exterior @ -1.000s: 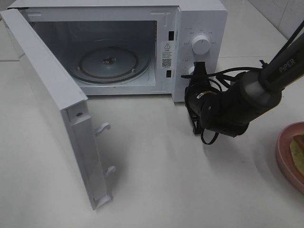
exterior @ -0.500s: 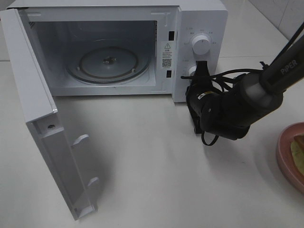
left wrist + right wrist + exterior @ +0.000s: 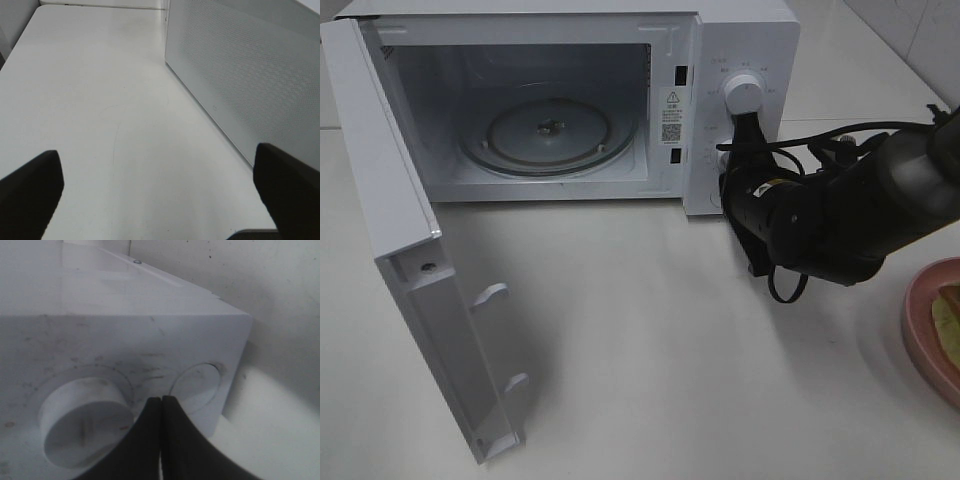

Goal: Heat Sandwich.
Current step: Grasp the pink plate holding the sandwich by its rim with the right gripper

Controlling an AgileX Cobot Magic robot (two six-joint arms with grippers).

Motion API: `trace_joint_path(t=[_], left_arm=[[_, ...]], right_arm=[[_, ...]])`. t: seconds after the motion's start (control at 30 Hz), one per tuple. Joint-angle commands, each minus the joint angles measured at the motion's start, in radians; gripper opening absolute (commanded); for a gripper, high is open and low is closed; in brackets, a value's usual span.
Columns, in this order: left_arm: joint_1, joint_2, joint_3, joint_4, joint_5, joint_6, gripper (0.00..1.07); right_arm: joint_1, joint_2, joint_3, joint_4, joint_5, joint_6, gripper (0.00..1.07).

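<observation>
The white microwave stands at the back with its door swung wide to the left, and the glass turntable inside is bare. My right gripper is shut and empty, its tips against the control panel just below the upper knob. In the right wrist view the shut fingers sit between the large knob and a smaller round control. Only a sliver of the sandwich shows on the pink plate at the right edge. My left gripper is open over bare table.
The open door juts toward the front left of the table. Black cables loop over the right arm. In the left wrist view a perforated white microwave wall stands close beside the left gripper.
The microwave door swung further open to the left. My right gripper, still shut, rose from the lower control toward the upper knob, and the arm shifted right.
</observation>
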Motion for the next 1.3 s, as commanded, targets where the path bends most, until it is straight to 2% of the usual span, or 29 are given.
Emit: trace_joint_path(t=[0.03,0.27,0.47,0.67,0.8,0.97,1.03,1.1,1.13,1.3], left_arm=[[-0.005,-0.019,0.003,-0.011,-0.010,-0.004,0.98],[-0.005,-0.019,0.003,-0.011,-0.010,-0.004,0.98],[-0.005,-0.019,0.003,-0.011,-0.010,-0.004,0.98],[-0.005,-0.019,0.003,-0.011,-0.010,-0.004,0.98],[-0.005,-0.019,0.003,-0.011,-0.010,-0.004,0.98],[-0.005,-0.019,0.003,-0.011,-0.010,-0.004,0.98],[-0.005,-0.019,0.003,-0.011,-0.010,-0.004,0.98],[-0.005,-0.019,0.003,-0.011,-0.010,-0.004,0.98],[-0.005,-0.019,0.003,-0.011,-0.010,-0.004,0.98],[-0.005,-0.019,0.003,-0.011,-0.010,-0.004,0.98]], right_arm=[[0.000,-0.053,0.022,-0.011,0.074,-0.094,0.00],[-0.006,-0.167,0.068,-0.027,0.262,-0.292,0.00],[-0.007,-0.227,0.068,-0.048,0.417,-0.438,0.00],[-0.007,-0.289,0.067,-0.048,0.624,-0.755,0.02],[-0.007,-0.314,0.067,-0.058,0.717,-0.865,0.02],[-0.007,-0.353,0.067,-0.169,0.878,-0.966,0.04],[-0.007,-0.380,0.067,-0.291,0.960,-0.971,0.05],[-0.007,-0.392,0.067,-0.329,0.981,-0.971,0.05],[-0.007,-0.414,0.067,-0.419,1.035,-0.971,0.06],[-0.007,-0.477,0.067,-0.586,1.169,-0.971,0.07]])
